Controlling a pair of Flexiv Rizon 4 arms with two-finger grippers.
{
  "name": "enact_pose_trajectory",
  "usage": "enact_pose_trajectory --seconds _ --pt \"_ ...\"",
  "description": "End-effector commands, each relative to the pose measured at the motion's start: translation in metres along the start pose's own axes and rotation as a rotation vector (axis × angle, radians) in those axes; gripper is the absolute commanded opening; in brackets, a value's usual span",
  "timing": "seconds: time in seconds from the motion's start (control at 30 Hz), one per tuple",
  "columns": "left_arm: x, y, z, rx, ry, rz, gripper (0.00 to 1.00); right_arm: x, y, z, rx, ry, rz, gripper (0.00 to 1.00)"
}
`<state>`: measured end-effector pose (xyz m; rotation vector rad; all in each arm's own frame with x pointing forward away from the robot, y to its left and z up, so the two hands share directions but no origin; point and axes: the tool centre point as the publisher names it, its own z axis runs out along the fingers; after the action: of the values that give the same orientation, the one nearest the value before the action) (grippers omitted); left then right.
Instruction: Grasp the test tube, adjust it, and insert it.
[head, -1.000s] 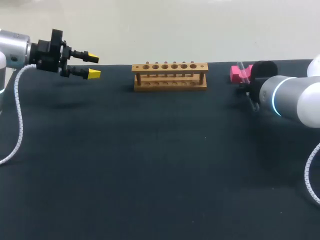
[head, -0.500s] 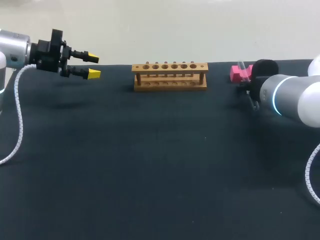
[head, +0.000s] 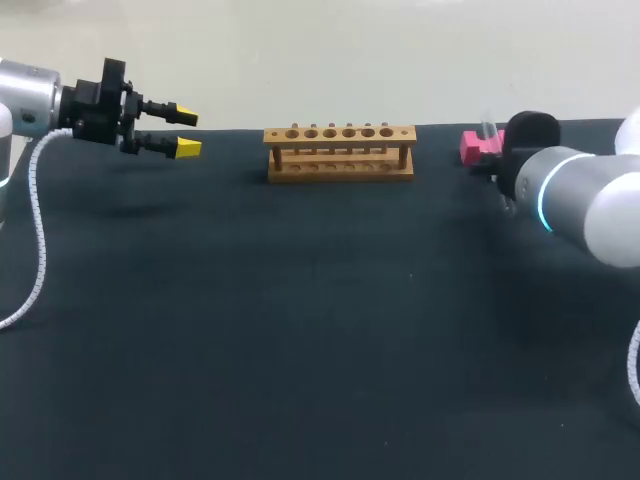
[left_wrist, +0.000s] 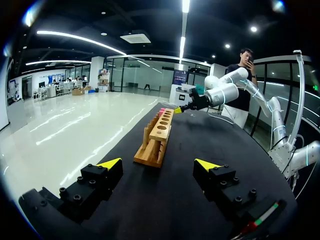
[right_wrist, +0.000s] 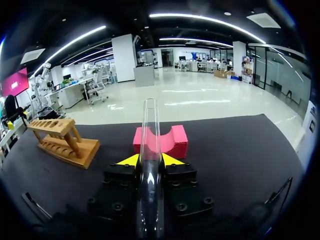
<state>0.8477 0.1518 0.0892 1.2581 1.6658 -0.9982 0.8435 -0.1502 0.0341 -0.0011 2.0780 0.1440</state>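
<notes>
Now, our right gripper (right_wrist: 150, 161) has its yellow-tipped fingers pinching the glass test tube (right_wrist: 150, 122) from both sides. The tube runs out ahead of them by the pink foam block (right_wrist: 174, 141), well right of the wooden rack (head: 340, 151). We judge this to be the lift-and-adjust step: hold the pinch firm, clear the block, then turn the tube upright before approaching the rack's holes. Our left gripper (head: 186, 133) hangs well left of the rack, fingers spread and empty.

black table (head: 300, 350), pink block (head: 470, 150) at far edge
</notes>
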Motion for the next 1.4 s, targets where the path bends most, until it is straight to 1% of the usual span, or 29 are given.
enact_pose_trajectory --seconds 0.03,0.3,0.5,0.57,0.77,0.87,0.97,1.03,1.1,1.13,1.4 --pt "0.001 0.0 0.0 0.0 -0.002 0.003 1.0 0.001 0.01 -0.031 0.075 -0.45 -0.001 0.0" --pt "0.001 0.0 0.0 0.0 -0.002 0.003 1.0 -0.01 0.035 -0.04 0.095 -0.441 0.01 0.0" --pt "0.001 0.0 0.0 0.0 -0.002 0.003 1.0 -0.017 0.054 -0.044 0.071 -0.404 0.028 0.0" --pt "0.001 0.0 0.0 0.0 -0.002 0.003 1.0 -0.02 0.059 -0.046 0.059 -0.385 0.029 0.0" --pt "0.001 0.0 0.0 0.0 -0.002 0.003 1.0 -0.023 0.07 -0.049 0.007 -0.29 0.017 0.0" --pt "0.001 0.0 0.0 0.0 -0.002 0.003 1.0 -0.024 0.073 -0.051 -0.007 -0.263 0.026 0.0" --pt "0.001 0.0 0.0 0.0 -0.002 0.003 1.0 -0.024 0.077 -0.053 -0.016 -0.246 0.068 0.0" --pt "0.001 0.0 0.0 0.0 -0.002 0.003 1.0 -0.025 0.08 -0.053 -0.027 -0.25 0.117 0.0" --pt "0.001 0.0 0.0 0.0 -0.002 0.003 1.0 -0.026 0.082 -0.055 -0.039 -0.274 0.192 0.0" --pt "0.001 0.0 0.0 0.0 -0.002 0.003 1.0 -0.027 0.082 -0.057 -0.046 -0.29 0.205 0.0" --pt "0.001 0.0 0.0 0.0 -0.002 0.003 1.0 -0.027 0.082 -0.057 -0.046 -0.29 0.205 0.0"
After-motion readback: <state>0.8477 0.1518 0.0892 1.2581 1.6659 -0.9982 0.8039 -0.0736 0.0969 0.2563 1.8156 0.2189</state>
